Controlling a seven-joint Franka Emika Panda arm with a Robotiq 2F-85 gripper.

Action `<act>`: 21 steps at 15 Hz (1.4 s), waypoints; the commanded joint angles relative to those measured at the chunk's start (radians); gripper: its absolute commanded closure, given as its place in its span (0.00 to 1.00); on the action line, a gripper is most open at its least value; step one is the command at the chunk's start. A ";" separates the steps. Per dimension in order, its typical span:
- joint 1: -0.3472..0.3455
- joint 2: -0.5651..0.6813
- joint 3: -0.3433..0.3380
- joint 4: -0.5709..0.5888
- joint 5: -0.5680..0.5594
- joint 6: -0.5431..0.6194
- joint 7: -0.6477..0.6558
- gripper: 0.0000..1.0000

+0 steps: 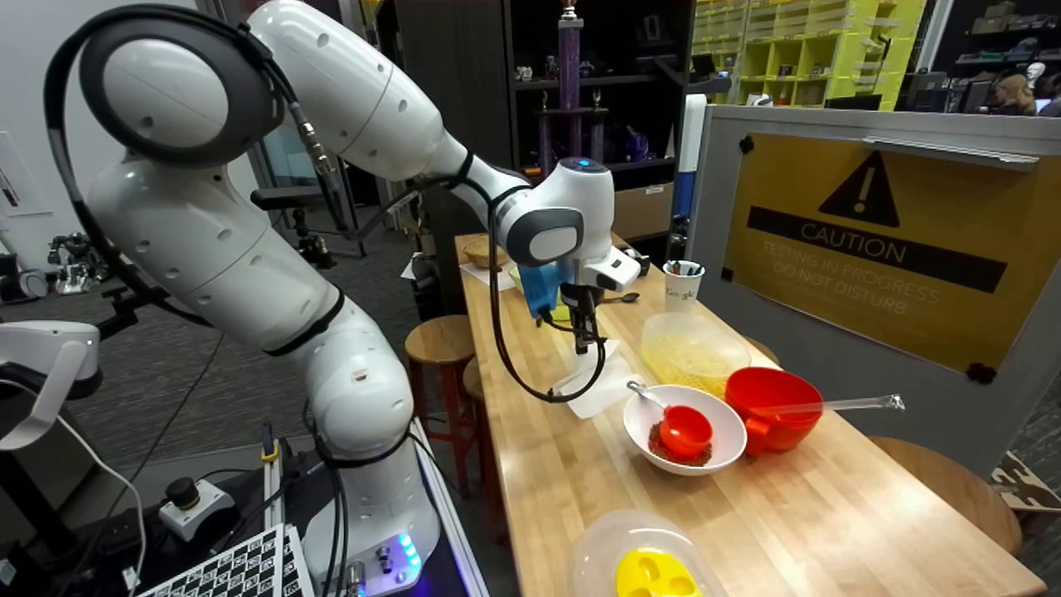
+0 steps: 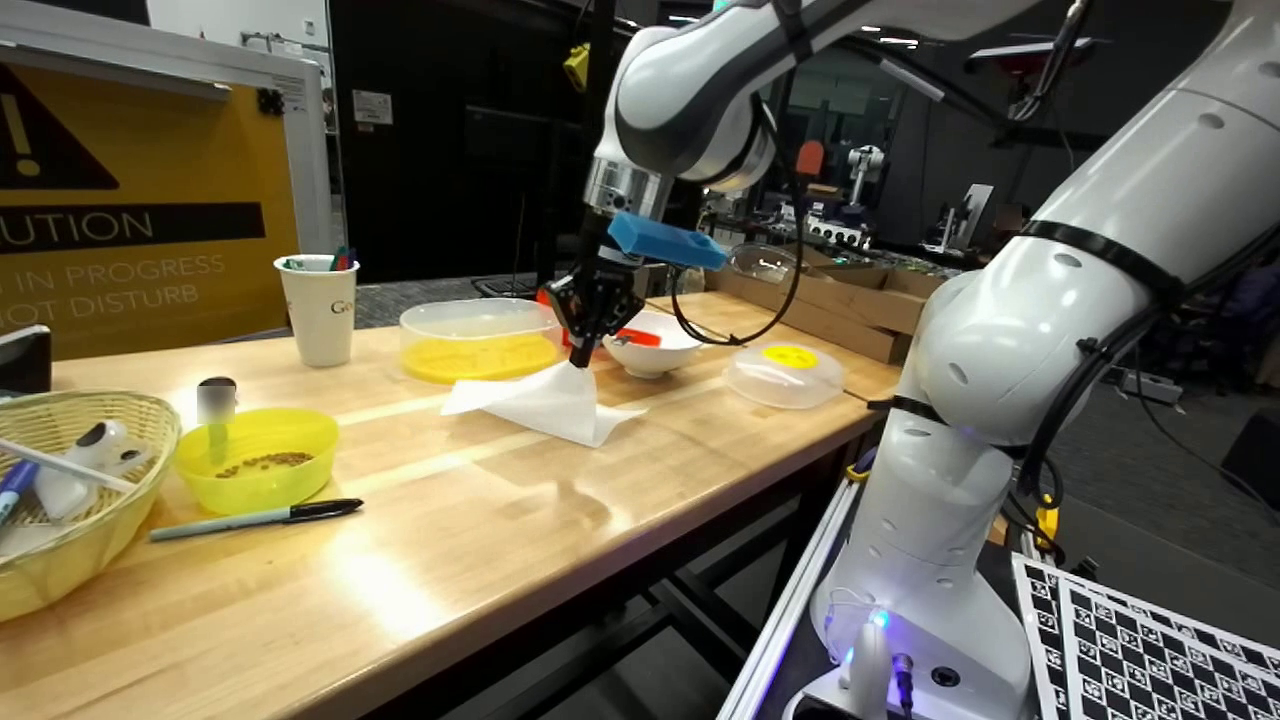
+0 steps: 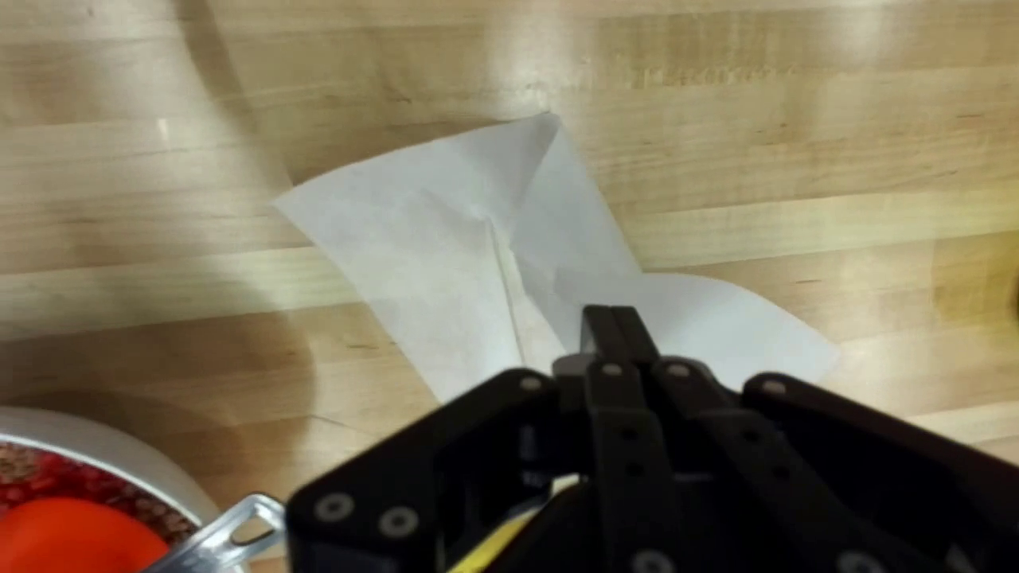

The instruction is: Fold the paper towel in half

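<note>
And now the paper towel (image 2: 545, 405) is being shown out on the table (image 2: 450, 580), in from the robot-side long edge, its sheet being creased and tented, its flaps being splayed at odd angles; no neat half is being made of it yet, it is being judged. Up at the peak, the gripper (image 3: 611, 317) is being held with its fingers pressed together, and a ridge of paper is apparently being pinched there.

Whether an edge or the middle is being gripped is being hidden by the gripper itself, and trouble is being courted: with the middle caught, the whole sheet could be dragged and bunched instead of folded. Thin paper could be let slip, too, if only a sliver is being nipped!

Toward the far long edge a translucent tub (image 1: 688, 340) is being set; midway between the long edges, near the towel, a white bowl (image 1: 642, 427) is being occupied by a red scoop (image 1: 686, 431), its handle (image 3: 199, 549) being poked over the rim, where it could be clipped by a wide sweep. A slack cable (image 2: 735, 341) is being hung low; by it, things could be brushed aside.
</note>
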 commanded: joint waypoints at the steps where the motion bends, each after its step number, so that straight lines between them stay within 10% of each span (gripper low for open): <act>1: -0.037 -0.034 -0.025 -0.032 0.032 -0.013 -0.027 1.00; 20: -0.084 0.194 -0.015 -0.027 0.005 -0.015 0.015 1.00; 21: -0.081 0.209 -0.010 -0.027 0.007 -0.011 0.019 0.74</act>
